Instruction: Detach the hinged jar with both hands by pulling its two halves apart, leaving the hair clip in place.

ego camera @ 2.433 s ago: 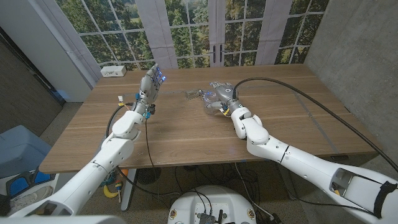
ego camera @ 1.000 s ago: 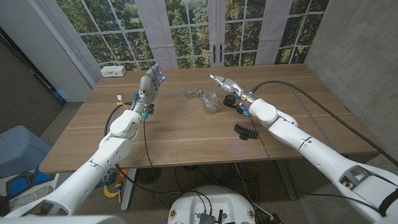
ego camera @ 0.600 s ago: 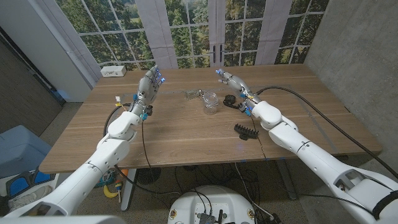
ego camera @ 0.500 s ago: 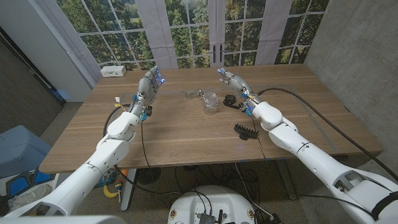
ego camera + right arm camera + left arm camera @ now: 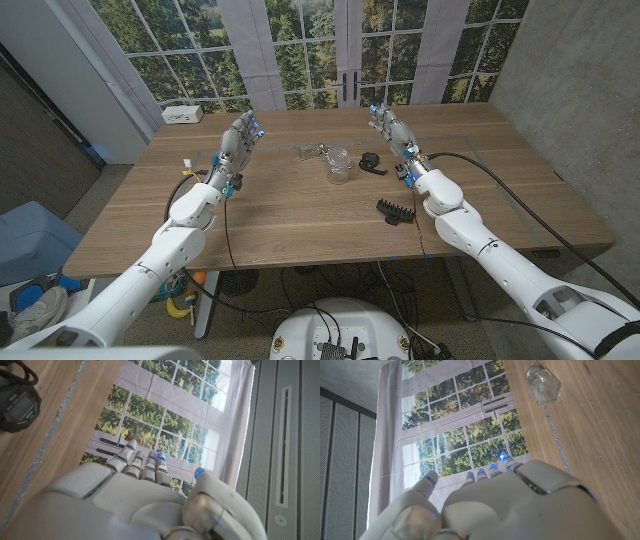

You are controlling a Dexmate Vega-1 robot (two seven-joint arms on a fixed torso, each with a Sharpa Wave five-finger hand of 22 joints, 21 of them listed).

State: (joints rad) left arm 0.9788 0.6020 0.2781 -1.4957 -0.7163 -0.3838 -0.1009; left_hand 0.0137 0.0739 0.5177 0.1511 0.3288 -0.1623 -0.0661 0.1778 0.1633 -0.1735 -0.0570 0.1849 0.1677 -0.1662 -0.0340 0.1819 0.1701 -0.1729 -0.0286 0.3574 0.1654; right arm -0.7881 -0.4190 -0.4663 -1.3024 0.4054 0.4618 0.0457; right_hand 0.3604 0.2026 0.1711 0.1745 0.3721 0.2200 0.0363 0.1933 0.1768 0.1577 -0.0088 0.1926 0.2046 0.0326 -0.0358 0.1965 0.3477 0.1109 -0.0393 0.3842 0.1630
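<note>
Two robot hands stand raised above a wooden table (image 5: pixel 300 215), one on either side of a small clear glass jar (image 5: pixel 339 165) that sits near the table's middle toward the far side. The left hand (image 5: pixel 239 141) is up on the left of the jar, well apart from it, fingers extended and close together, grasping nothing. The right hand (image 5: pixel 388 128) is up on the other side, fingers likewise extended and empty, released from everything on the table. Beside the jar, on its left and toward the windows, lies a small clear piece with a metal fitting (image 5: pixel 308 152); whether it touches the jar cannot be told. A black hair clip (image 5: pixel 396 211) with a row of teeth lies on the table nearer the robot, to the right of the jar and apart from it. A small round black timer (image 5: pixel 371 162) with a cord sits just right of the jar, between it and the right arm. In the left wrist view the jar (image 5: pixel 543 384) rests on the wood beyond the hand's outstretched fingertips (image 5: pixel 490 467). In the right wrist view the timer (image 5: pixel 17 407) lies on the table beside the open fingers (image 5: pixel 142 457). A white power strip (image 5: pixel 183 114) rests at the far left corner, before tall windows with trees outside.
</note>
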